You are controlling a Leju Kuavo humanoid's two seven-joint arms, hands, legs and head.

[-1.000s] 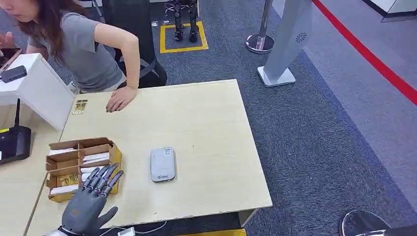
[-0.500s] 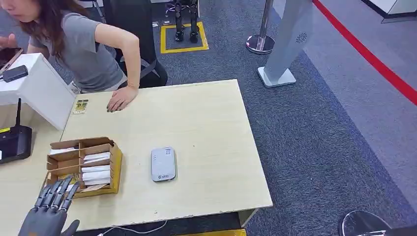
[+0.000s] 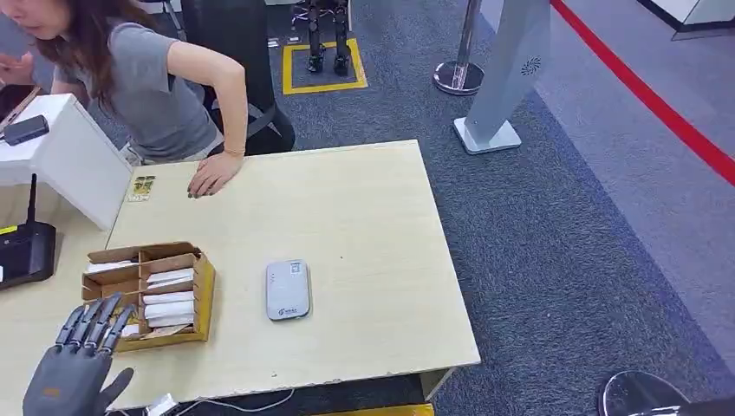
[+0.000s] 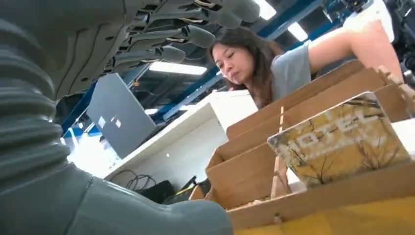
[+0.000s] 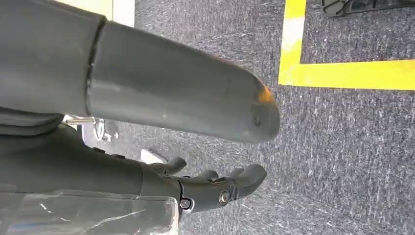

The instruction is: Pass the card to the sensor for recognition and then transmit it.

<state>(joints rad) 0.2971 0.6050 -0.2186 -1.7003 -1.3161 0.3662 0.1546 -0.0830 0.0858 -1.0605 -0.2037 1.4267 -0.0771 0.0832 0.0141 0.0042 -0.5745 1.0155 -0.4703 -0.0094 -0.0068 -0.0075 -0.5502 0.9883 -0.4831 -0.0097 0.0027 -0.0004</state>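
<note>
Left hand (image 3: 74, 373) spread; yellow card (image 4: 340, 139), perhaps hotel-marked.

Person in grey t-shirt (image 3: 152, 87) leans over far table edge, one hand (image 3: 208, 178) flat on wooden table (image 3: 364, 225). Black router (image 3: 24, 251) at left. Phone (image 3: 24, 130) on white box (image 3: 65, 156). Stanchion base (image 3: 459, 76) on grey carpet (image 3: 563, 225).

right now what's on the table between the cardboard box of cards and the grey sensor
Nothing. In the head view the table is bare wood between the cardboard box and the grey sensor. The left hand hovers at the box's other, near corner, its fingers spread, holding nothing.
</note>
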